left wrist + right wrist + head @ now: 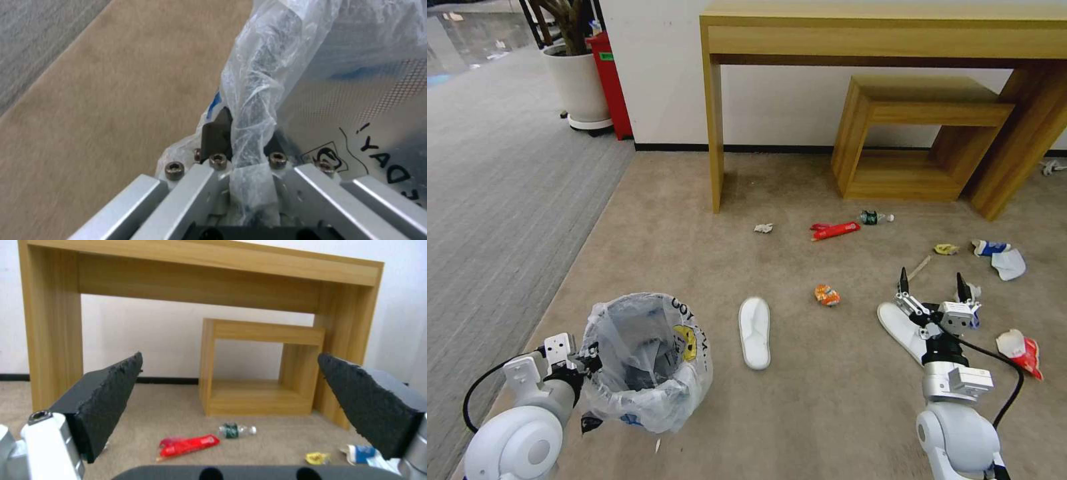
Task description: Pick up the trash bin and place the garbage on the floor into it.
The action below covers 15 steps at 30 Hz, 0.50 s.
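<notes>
Beige carpet (694, 220) remains littered; my left gripper (242, 150) pinches the trash bin (650, 363) bag rim, right gripper (930, 288) gapes wide, empty.

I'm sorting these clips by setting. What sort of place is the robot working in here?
Probably an office or hotel-style interior: beige carpet beside a grey ribbed carpet, a wooden console table against a white wall, and a potted plant.

Floor count: 2 white slippers (754, 331) (899, 328); 1 lined trash bin (650, 363); 1 green-labelled bottle (874, 217); 1 long red wrapper (835, 231); 1 orange wrapper (827, 295); 1 yellow wrapper (946, 249); 1 crumpled tissue (764, 228); 1 wooden stick (920, 267).
</notes>
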Tool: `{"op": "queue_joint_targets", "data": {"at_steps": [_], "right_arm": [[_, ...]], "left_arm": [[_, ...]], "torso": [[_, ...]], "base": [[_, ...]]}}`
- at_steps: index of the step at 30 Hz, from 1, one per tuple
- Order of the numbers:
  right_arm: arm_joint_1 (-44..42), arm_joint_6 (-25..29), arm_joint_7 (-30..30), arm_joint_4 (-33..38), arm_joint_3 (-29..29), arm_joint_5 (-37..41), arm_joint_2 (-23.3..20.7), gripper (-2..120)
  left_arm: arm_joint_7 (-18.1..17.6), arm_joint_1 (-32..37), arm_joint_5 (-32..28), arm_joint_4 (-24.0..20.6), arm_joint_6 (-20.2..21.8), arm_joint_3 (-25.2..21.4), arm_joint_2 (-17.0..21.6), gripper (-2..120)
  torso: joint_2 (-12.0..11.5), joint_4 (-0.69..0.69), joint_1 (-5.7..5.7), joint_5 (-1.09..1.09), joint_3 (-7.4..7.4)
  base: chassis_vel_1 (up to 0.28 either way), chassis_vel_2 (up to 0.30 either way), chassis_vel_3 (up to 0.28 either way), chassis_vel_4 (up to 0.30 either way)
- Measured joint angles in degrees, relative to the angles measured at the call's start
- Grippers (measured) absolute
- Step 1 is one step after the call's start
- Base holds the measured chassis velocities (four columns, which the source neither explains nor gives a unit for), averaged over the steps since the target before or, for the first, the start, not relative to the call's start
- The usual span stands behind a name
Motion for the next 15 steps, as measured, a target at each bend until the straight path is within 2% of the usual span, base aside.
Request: {"op": "queue_joint_targets", "data": {"at_steps": [5,15], "right_arm": [[0.2,0.1,0.0,-0.1,-0.2,0.2,0.0,100],[0.4,0.2,0.0,-0.2,-0.3,0.4,0.0,100]], "left_arm": [[0.0,-0.1,0.0,0.2,0.0,0.1,0.0,1],[0.0,-0.3,-0.1,0.3,0.0,0.1,0.0,1]], "torso": [[0.0,0.02,0.0,0.0,0.0],[0.0,0.01,0.0,-0.01,-0.02]], "base": [[-0.1,0.117,0.094,-0.096],[0.005,-0.011,-0.008,0.006]]}}
